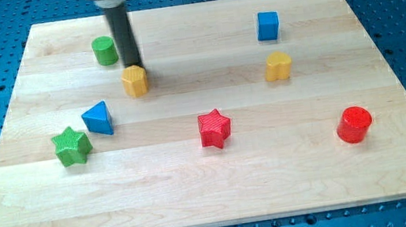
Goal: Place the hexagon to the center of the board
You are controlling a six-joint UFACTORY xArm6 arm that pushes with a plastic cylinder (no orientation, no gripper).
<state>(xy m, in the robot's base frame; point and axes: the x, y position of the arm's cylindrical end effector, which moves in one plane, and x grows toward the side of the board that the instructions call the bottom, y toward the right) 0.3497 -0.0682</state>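
Observation:
The yellow hexagon block (135,82) lies on the wooden board (196,178), left of the board's middle and toward the view's top. My tip (132,64) stands right at the hexagon's top edge, touching or nearly touching it from the top side of the view. The dark rod rises from there out of the view's top.
A green cylinder (105,51) stands up-left of the tip. A blue triangle (98,118) and a green star (72,145) lie lower left. A red star (215,128) is near the middle. A blue cube (268,25), a yellow heart (278,65) and a red cylinder (354,125) are on the right.

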